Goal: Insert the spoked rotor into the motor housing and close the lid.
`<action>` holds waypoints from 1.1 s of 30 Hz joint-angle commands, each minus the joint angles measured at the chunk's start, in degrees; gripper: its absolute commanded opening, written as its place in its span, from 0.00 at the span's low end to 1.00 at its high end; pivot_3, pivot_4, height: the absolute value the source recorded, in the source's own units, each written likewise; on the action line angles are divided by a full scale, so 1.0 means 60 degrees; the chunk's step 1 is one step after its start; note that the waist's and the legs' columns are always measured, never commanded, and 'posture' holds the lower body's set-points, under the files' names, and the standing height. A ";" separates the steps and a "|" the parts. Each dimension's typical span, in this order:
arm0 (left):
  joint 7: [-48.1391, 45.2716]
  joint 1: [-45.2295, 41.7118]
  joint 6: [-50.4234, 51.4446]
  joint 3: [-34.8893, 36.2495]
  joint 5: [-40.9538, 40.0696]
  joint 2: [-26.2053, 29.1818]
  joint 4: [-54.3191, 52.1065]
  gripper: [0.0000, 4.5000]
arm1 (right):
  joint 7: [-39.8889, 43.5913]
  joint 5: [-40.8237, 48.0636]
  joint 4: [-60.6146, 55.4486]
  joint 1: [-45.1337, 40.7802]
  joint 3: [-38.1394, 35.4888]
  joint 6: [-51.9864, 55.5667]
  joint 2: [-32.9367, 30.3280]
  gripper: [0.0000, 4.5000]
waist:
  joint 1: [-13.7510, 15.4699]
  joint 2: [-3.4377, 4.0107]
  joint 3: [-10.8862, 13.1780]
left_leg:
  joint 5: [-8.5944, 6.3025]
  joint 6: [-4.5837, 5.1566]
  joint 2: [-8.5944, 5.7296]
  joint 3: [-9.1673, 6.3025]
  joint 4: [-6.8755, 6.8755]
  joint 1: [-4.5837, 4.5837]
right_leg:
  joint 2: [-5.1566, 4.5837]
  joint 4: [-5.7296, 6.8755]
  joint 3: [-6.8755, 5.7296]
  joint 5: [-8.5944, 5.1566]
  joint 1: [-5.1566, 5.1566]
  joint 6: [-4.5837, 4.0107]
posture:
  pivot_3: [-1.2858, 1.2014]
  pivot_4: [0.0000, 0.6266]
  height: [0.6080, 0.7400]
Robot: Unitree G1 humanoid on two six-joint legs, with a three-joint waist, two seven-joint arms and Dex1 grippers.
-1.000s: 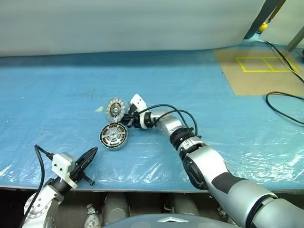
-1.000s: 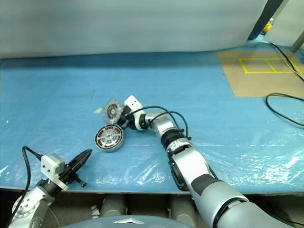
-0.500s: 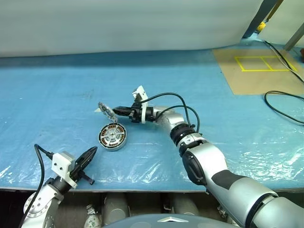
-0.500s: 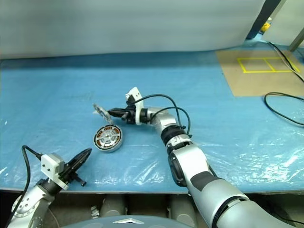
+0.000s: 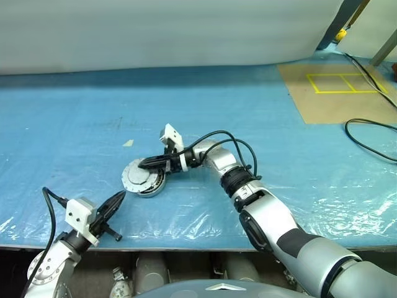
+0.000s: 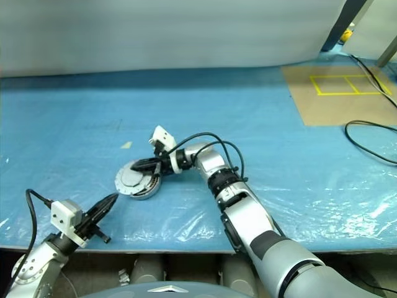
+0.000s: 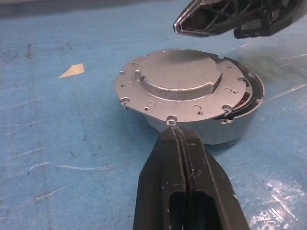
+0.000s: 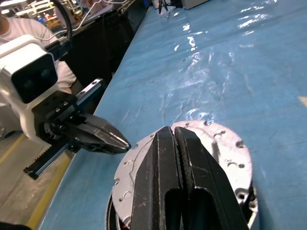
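Lid (image 7: pixel 177 88), plain silver face up, askew on motor housing (image 7: pixel 225 125)

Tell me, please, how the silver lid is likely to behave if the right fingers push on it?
The lid looks like rigid metal, so it probably won't flex. It sits off-centre on the motor housing, with windings showing at one edge, so a sideways push may slide it. Its smooth face could be slippery.

Motor housing (image 7: pixel 225 125): mostly covered by the lid (image 7: pixel 182 88); windings show at one edge gap only.
Spoked rotor: hidden under the lid, cannot tell if seated.
Lid underside: not visible.
Right end effector (image 5: pixel 144 165): tips over the lid; contact unclear.
Person (image 8: pixel 12 29): cut off at picture edge.
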 commanded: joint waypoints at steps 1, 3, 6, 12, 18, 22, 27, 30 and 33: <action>0.0051 0.0190 0.0052 0.0197 -0.0134 0.0106 -0.0516 0.00 | -0.0742 -0.0138 -0.0503 -0.0253 -0.0021 -0.0533 0.0379 0.04 | 0.0002 0.0000 0.0000 | 0.0000 0.0000 0.0000 0.0000 0.0000 -0.0001 | 0.0000 -0.0001 0.0000 0.0000 0.0000 0.0000 | 0.52 0.24 1.00; 0.0089 0.0206 0.0088 0.0162 -0.0123 0.0088 -0.0581 0.00 | -0.0827 -0.0170 -0.0663 -0.0201 0.0083 -0.0744 0.0421 0.13 | 0.0001 0.0000 0.0000 | 0.0000 0.0000 -0.0002 0.0001 0.0000 -0.0003 | -0.0001 -0.0005 0.0001 0.0000 0.0000 0.0000 | 0.52 0.24 1.00; 0.0159 0.0223 0.0133 0.0036 -0.0059 0.0036 -0.0676 0.00 | -0.0926 -0.0312 -0.0982 -0.0100 0.0366 -0.0866 0.0479 0.36 | -0.0006 0.0000 0.0000 | 0.0000 -0.0001 -0.0003 0.0002 -0.0006 -0.0003 | 0.0000 -0.0007 0.0001 0.0000 -0.0001 0.0000 | 0.52 0.24 1.00; 0.0166 0.0210 0.0196 -0.0082 -0.0006 0.0024 -0.0690 0.00 | -0.1102 -0.0608 -0.1442 0.0120 0.1036 -0.0958 0.0600 0.82 | -0.0009 0.0001 0.0000 | 0.0000 -0.0001 -0.0004 0.0002 -0.0014 -0.0003 | 0.0000 -0.0011 0.0001 -0.0001 -0.0003 0.0001 | 0.52 0.24 1.00; 0.0200 0.0100 0.0313 -0.0084 0.0000 0.0053 -0.0745 0.00 | -0.1467 -0.1010 -0.1315 0.0292 0.1630 -0.1075 0.0642 1.00 | -0.0013 0.0001 0.0001 | 0.0000 -0.0001 -0.0006 0.0002 -0.0016 -0.0001 | 0.0000 -0.0012 0.0001 -0.0001 -0.0002 0.0001 | 0.52 0.24 1.00; 0.0202 0.0114 0.0377 -0.0092 0.0001 0.0055 -0.0795 0.00 | -0.1517 -0.1372 -0.1294 0.0523 0.2127 -0.1266 0.0543 1.00 | -0.0018 0.0001 0.0000 | 0.0000 -0.0001 -0.0007 0.0002 -0.0017 -0.0002 | 0.0000 -0.0013 0.0001 -0.0001 -0.0003 0.0001 | 0.52 0.24 1.00; 0.0177 0.0098 0.0453 -0.0089 0.0006 0.0065 -0.0793 0.00 | -0.1546 -0.1616 -0.1427 0.0771 0.2558 -0.1435 0.0527 1.00 | -0.0024 0.0001 0.0000 | 0.0000 -0.0001 -0.0009 0.0002 -0.0020 -0.0002 | 0.0000 -0.0017 0.0002 -0.0001 -0.0003 0.0002 | 0.52 0.24 1.00; 0.0158 0.0073 0.0454 -0.0073 0.0010 0.0067 -0.0749 0.00 | -0.1732 -0.1817 -0.1305 0.0804 0.2728 -0.1673 0.0451 0.91 | -0.0024 0.0000 0.0000 | 0.0000 -0.0001 -0.0008 0.0003 -0.0020 0.0004 | 0.0000 -0.0013 0.0002 -0.0001 -0.0001 0.0002 | 0.52 0.24 1.00; 0.0142 0.0051 0.0444 -0.0069 0.0016 0.0072 -0.0714 0.00 | -0.1812 -0.1834 -0.1257 0.0787 0.2688 -0.1796 0.0389 0.72 | -0.0026 0.0000 0.0000 | 0.0000 -0.0001 -0.0009 0.0002 -0.0019 0.0006 | 0.0000 -0.0011 0.0004 -0.0001 0.0000 0.0002 | 0.52 0.24 1.00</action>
